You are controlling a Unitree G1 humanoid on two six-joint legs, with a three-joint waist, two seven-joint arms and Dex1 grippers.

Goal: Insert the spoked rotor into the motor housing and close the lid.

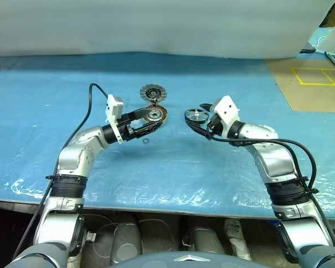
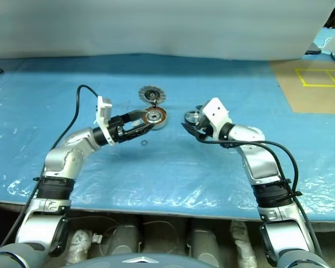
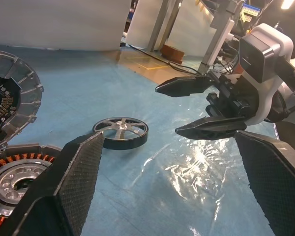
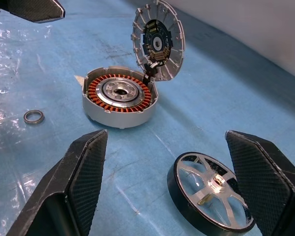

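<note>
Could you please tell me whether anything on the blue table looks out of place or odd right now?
A small loose metal ring lies alone on the blue plastic sheet beside the round copper-wound motor housing, fitted to nothing. The ribbed grey lid stands tilted up, open, at the housing's rim. The black-rimmed, silver-spoked rotor lies flat, apart.

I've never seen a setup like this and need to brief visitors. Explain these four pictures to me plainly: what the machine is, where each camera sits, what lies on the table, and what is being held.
This is a humanoid robot with two arms. Two pictures look down from its head; the other two come from cameras on each wrist, looking along that arm's black fingers. On the blue plastic-covered table lie a round grey motor housing with copper windings, its ribbed grey metal lid standing open at the housing's far edge, a black-rimmed silver-spoked rotor, and a small metal ring. The left gripper is at the housing, the right gripper by the rotor. Both are open; nothing is held.
</note>
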